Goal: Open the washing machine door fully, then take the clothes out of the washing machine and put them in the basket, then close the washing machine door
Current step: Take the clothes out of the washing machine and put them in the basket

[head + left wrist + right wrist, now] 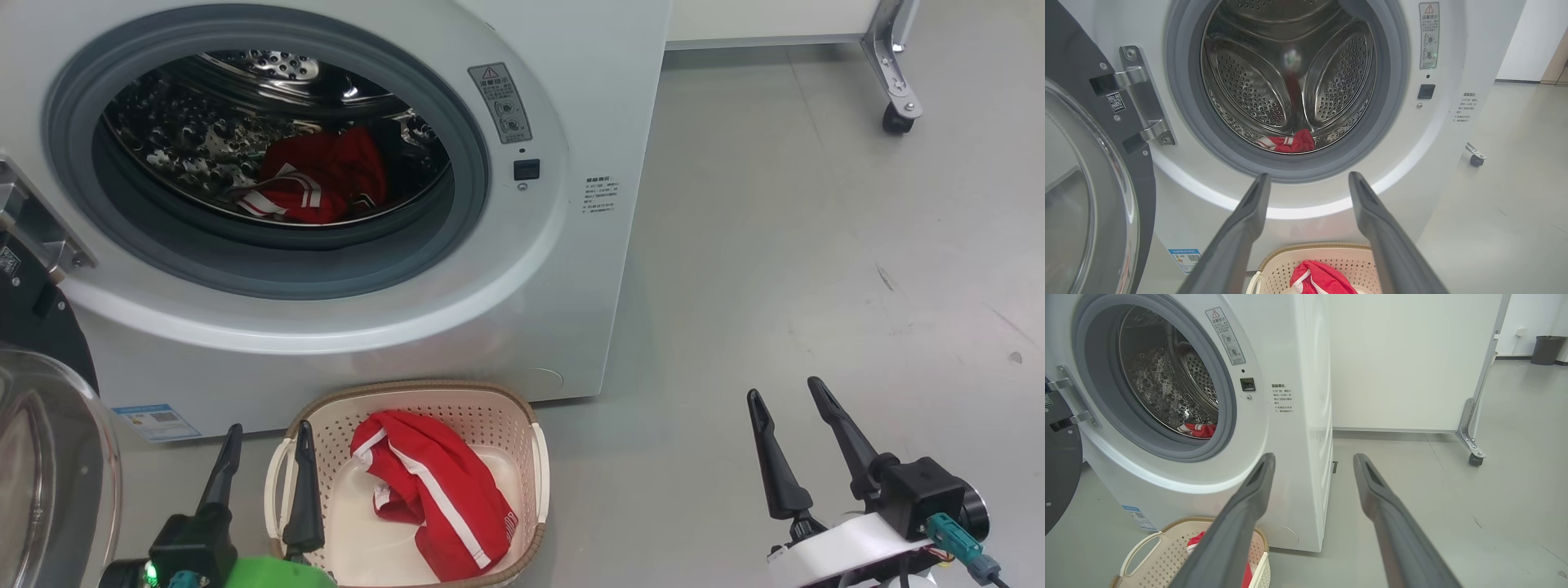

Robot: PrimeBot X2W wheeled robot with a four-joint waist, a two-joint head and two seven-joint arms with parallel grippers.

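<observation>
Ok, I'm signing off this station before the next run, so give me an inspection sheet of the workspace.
Surface: grey floor, a few scuffs.
Job's things: washing machine, door swung open at its left; red garment in the drum; second red garment lying in the basket before the machine.
Clutter: nothing seen.
Grippers: left gripper open, empty, near the basket's left end; right gripper open, empty, over the floor.
Cables: teal plug with dark lead at the right wrist.
Surroundings: white panel on a castor; dark bin far off.
</observation>
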